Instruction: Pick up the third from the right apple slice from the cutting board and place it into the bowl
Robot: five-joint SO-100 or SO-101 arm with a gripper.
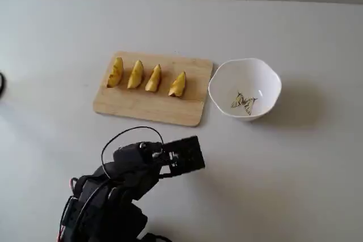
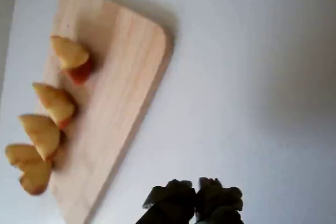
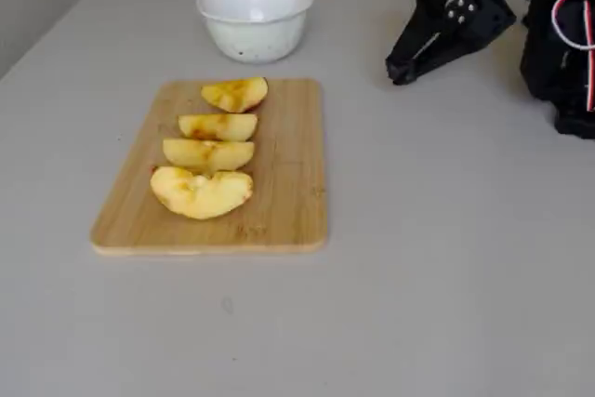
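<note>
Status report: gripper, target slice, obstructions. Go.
Gripper shut, empty, off the cutting board. Target apple slice untouched, second from left overhead. Bowl empty. Path clear.

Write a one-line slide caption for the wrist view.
Four apple slices line the cutting board's far edge; the closed gripper hovers over bare table beside it.

Four yellow wedges lying in a row on the cutting board [image 1: 152,90], the apple slice [image 1: 135,74] sitting second from left, the bowl [image 1: 245,88] standing just right of the board, the pincer [image 1: 190,154] hovering over the grey worktop [image 1: 306,162], jaws seemingly closed.
</note>
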